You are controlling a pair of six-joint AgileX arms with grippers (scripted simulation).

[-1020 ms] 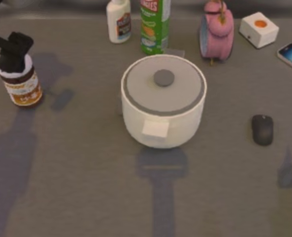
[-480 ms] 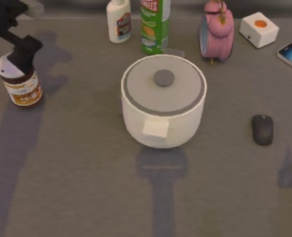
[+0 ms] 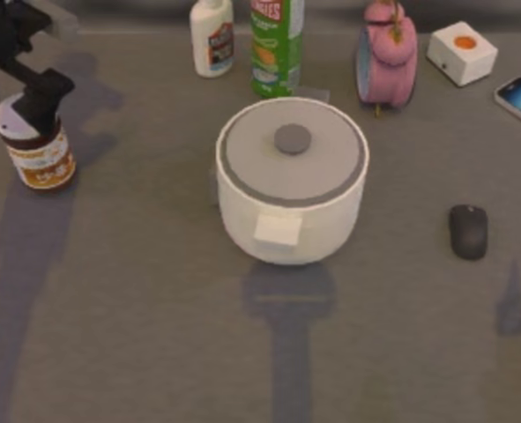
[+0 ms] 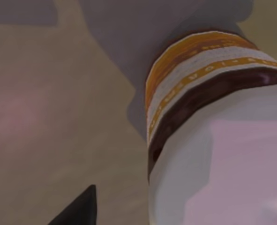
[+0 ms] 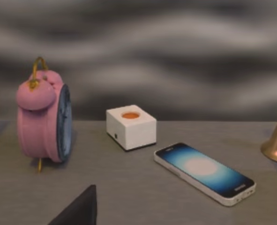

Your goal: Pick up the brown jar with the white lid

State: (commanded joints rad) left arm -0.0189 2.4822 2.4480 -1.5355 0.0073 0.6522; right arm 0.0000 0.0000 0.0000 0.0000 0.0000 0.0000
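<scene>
our left gripper (image 3: pixel 33 104), a black two-finger claw, is open over the top of the small brown cylindrical jar (image 3: pixel 38 150) with the flat white round lid and white-and-orange label. the jar sits under the fingers at the far left of the grey table (image 3: pixel 154 317). its base rests on the table. in the left wrist view the jar (image 4: pixel 208 122) fills the right part of the frame, lid end closest, with one dark fingertip (image 4: pixel 79 211) beside it.

the risk we judge: the fingers may close high up, near the lid, so the heavier body would hang below them. a fast lift could let the smooth wall slip, or swing the jar out of line. if the hold is on the lid alone, the lid might give.

our right arm is parked out of the top view. its camera faces a pink round alarm clock (image 5: pixel 44 119).
</scene>
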